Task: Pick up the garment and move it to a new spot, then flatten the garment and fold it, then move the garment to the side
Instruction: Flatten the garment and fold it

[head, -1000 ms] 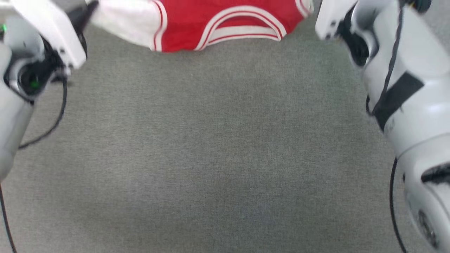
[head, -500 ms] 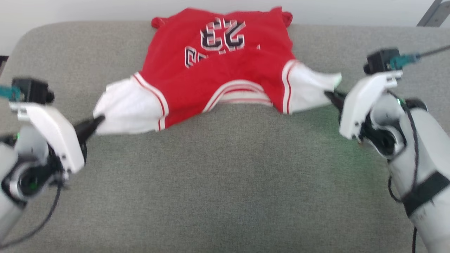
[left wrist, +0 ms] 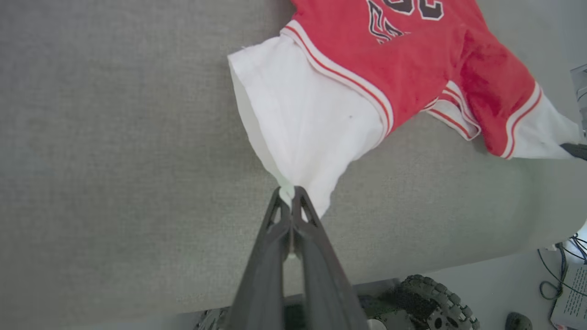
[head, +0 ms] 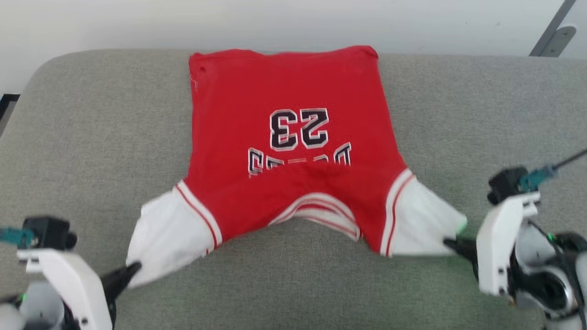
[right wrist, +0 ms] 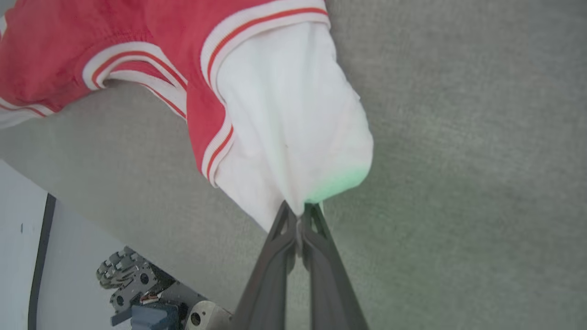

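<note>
So, head view: garment (head: 284, 91) lies spread on the grey cushion (head: 91, 114), collar end toward the robot, hem far, long axis running straight out ahead. Left wrist: left pincer (left wrist: 290, 195) pressed together on a white sleeve tip. Right wrist: right pincer (right wrist: 300, 213) pinching the other sleeve tip, equally near.

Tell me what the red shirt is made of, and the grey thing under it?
The shirt looks like thin, soft cloth with a dull finish: its white sleeves crumple and pull into points. The grey cushion looks like rough woven fabric, also dull: you can see a fine weave, and its rounded corners hint at padding inside, though that's a guess.
</note>
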### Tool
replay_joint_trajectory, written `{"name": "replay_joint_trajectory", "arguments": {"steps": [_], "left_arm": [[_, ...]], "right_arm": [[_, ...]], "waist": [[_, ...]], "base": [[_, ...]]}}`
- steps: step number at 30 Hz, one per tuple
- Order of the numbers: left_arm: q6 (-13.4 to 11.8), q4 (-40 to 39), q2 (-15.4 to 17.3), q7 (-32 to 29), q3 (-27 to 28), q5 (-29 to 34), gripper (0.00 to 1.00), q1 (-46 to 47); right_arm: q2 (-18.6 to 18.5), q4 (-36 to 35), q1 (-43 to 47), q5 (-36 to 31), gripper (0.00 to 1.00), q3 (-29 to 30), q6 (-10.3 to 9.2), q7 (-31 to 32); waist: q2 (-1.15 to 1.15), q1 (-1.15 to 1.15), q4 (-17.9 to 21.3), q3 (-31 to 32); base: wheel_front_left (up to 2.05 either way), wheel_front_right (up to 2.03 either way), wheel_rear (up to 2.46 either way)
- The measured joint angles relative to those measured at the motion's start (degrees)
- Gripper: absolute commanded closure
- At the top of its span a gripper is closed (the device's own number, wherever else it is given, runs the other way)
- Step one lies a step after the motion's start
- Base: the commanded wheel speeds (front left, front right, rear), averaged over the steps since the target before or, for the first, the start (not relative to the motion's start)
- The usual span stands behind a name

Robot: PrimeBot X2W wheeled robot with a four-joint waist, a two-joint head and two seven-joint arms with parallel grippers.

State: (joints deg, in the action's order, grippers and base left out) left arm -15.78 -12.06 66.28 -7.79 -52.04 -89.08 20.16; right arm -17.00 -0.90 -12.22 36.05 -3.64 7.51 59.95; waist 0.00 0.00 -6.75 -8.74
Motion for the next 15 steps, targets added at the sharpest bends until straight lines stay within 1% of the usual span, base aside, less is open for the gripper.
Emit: {"name": "replay_joint_trajectory", "arguments": {"steps": [3,7,10,12,15], "left_arm": [[-1.9,-2.6,1.7,1.4,-0.5,-1.1,1.0,-3.2],[-3.0,-4.1,2.3,2.8,-1.3,-3.3,1.0,-6.7],[-2.9,-4.0,2.0,3.9,-1.4,-4.1,1.0,-8.0],[-2.3,-3.4,1.5,4.4,-1.5,-4.1,1.0,-8.4],[-0.9,-2.3,0.2,4.3,-1.8,-3.4,1.0,-8.3]], "right_arm": [[0.8,-6.6,5.6,-0.9,1.0,2.1,0.0,6.1],[3.2,-13.0,11.9,-2.6,1.0,4.7,0.0,11.5],[4.9,-15.0,14.4,-4.2,1.0,6.2,0.0,12.0],[7.1,-14.6,15.3,-4.6,1.0,7.1,0.0,11.8],[8.2,-13.2,15.3,-6.5,1.0,6.8,0.0,9.2]], "waist": [[0.0,0.0,-0.1,-0.2],[0.0,0.0,-0.3,-0.9],[0.0,0.0,-0.4,-1.7],[0.0,0.0,-0.4,-2.3],[0.0,0.0,-0.4,-3.0]], "base": [[0.0,0.0,0.0],[0.0,0.0,0.0],[0.0,0.0,0.0],[0.0,0.0,0.0],[0.0,0.0,0.0]]}}
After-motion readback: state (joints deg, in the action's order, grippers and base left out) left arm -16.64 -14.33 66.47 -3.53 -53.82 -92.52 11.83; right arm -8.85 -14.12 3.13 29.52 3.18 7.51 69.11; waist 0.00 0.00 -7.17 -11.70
